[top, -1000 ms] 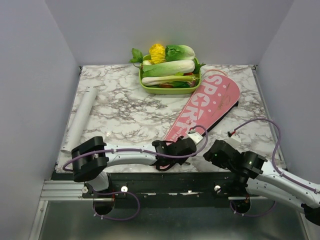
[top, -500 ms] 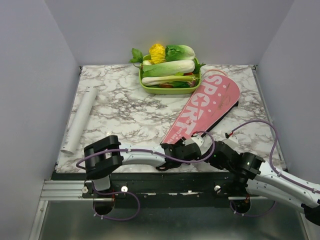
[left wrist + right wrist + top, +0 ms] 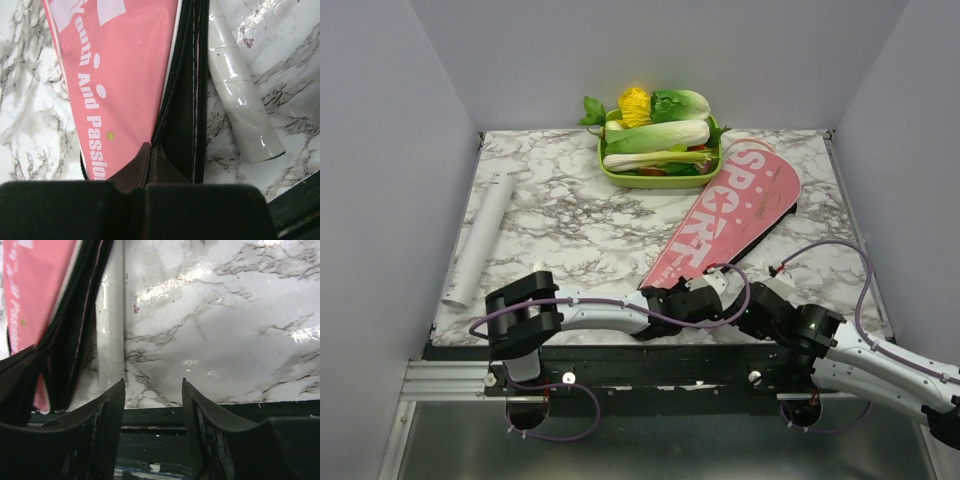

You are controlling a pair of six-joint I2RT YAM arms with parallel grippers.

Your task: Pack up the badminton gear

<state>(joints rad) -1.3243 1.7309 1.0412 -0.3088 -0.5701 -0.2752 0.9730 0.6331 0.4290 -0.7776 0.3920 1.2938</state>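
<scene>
Marble table (image 3: 550, 220): pink cover bag (image 3: 730, 205) lies diagonal right of centre, narrow end at the near edge, zip open along one side. White tube (image 3: 480, 238) sits along the left edge, well apart. Pale racket handle (image 3: 240, 100) lies just beside the bag's black zip edge. Left gripper (image 3: 151, 160) is clenched at that zip edge; can't tell if fabric is pinched. Right gripper (image 3: 152, 405) has jaws apart, empty, over bare marble beside the handle.

Pink cover bag (image 3: 735, 205): "SPORT", "Youth And Passio…"

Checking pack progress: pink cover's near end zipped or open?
Open: pink cover's zipper edges gape, black lining shows, racket handle beside it.
</scene>
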